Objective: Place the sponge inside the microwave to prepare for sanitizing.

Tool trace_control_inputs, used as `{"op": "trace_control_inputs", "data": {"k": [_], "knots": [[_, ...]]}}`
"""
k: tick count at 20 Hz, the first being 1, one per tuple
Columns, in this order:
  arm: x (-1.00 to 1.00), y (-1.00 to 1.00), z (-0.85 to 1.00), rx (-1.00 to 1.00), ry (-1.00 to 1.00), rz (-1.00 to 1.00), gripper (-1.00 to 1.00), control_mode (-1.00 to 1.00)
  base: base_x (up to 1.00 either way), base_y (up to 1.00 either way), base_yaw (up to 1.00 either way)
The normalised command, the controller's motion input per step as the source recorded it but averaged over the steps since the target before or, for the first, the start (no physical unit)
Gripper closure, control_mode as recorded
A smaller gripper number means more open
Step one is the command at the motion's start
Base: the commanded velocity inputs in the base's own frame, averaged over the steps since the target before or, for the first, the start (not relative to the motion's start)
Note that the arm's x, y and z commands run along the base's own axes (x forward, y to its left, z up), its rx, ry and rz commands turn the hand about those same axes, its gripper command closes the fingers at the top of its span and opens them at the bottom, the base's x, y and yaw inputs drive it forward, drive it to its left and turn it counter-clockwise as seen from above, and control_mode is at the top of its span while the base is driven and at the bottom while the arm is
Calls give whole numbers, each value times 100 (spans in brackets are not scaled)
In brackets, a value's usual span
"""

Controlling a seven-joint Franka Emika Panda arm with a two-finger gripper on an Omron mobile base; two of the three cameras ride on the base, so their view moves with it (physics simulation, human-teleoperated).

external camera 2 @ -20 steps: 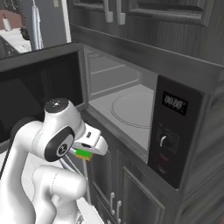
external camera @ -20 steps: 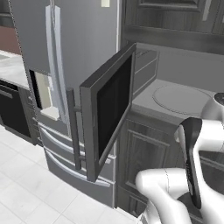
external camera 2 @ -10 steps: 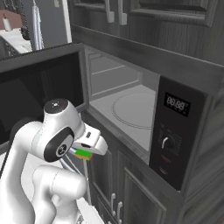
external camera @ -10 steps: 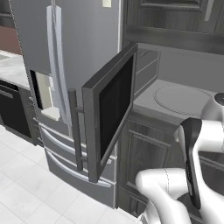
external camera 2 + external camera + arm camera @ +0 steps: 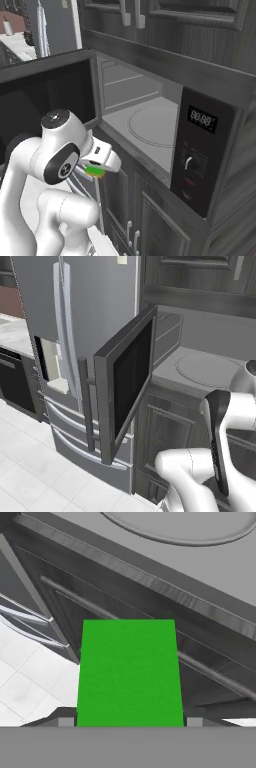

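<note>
Over the last second I see only a slight shift: my claw (image 5: 100,167) stays clamped on the sponge (image 5: 129,672), just below the front lip of the open microwave (image 5: 150,125). The lift into its grey cavity remains to do.

**One readout, little else to read**

We can read one thing: a pale digital display showing "88:88" near the top of the black control panel (image 5: 200,150) of the large built-in black-framed microwave (image 5: 150,125). The small marks around its round dial are too small for us to read.
</note>
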Motion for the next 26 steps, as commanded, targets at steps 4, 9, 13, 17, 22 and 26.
{"op": "trace_control_inputs", "data": {"k": [4,9,13,17,22,26], "knots": [[1,1,31,0,-9,-3,100,-100,0,0,0],[1,1,25,0,-16,-2,100,-100,0,0,0],[12,0,27,-2,-15,-6,100,-100,0,0,0],[22,0,31,-2,-9,-8,100,-100,0,0,0],[13,-1,38,-1,-6,-6,100,-100,0,0,0],[23,-13,13,0,-1,-6,100,-100,0,0,0]]}}
